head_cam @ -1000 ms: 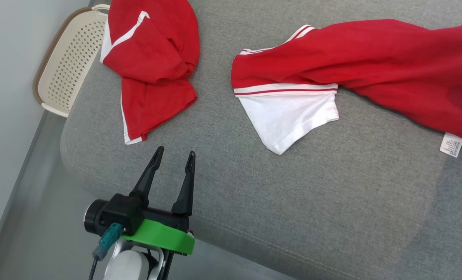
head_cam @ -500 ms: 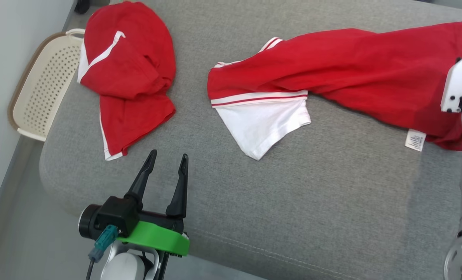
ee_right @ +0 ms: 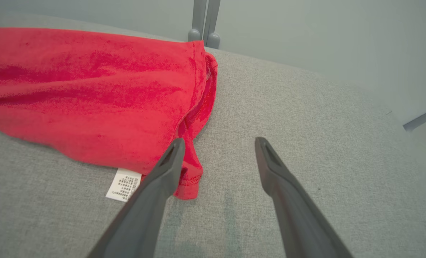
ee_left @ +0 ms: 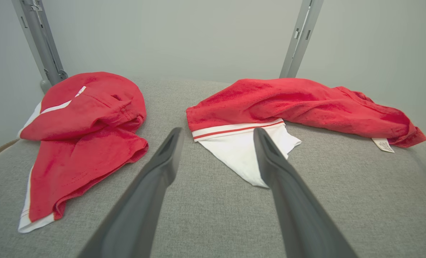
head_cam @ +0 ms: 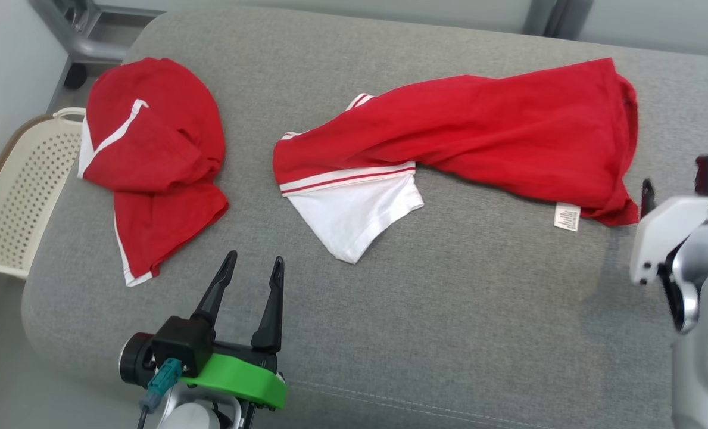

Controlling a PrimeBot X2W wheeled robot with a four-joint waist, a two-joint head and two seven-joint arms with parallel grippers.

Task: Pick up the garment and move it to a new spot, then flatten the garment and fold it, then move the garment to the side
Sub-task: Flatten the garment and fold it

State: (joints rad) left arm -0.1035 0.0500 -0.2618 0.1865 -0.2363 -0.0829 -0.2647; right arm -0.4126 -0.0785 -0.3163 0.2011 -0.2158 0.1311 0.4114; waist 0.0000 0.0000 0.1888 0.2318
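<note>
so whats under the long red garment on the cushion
A white flap and a care label stick out from under the long red garment, on the grey cushion. Whatever else it covers is hidden.

My left end effector (head_cam: pixel 255 257) has two tapered black fingers (head_cam: pixel 214 295), a black block (head_cam: pixel 184 336), a green bracket (head_cam: pixel 234 376) and a teal plug (head_cam: pixel 164 368); my right wrist shell (head_cam: pixel 663 229) is white.

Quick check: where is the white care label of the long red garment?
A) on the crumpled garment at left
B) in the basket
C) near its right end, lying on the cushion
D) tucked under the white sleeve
C: the label sticks out from the garment near its right end, flat on the cushion.
</note>
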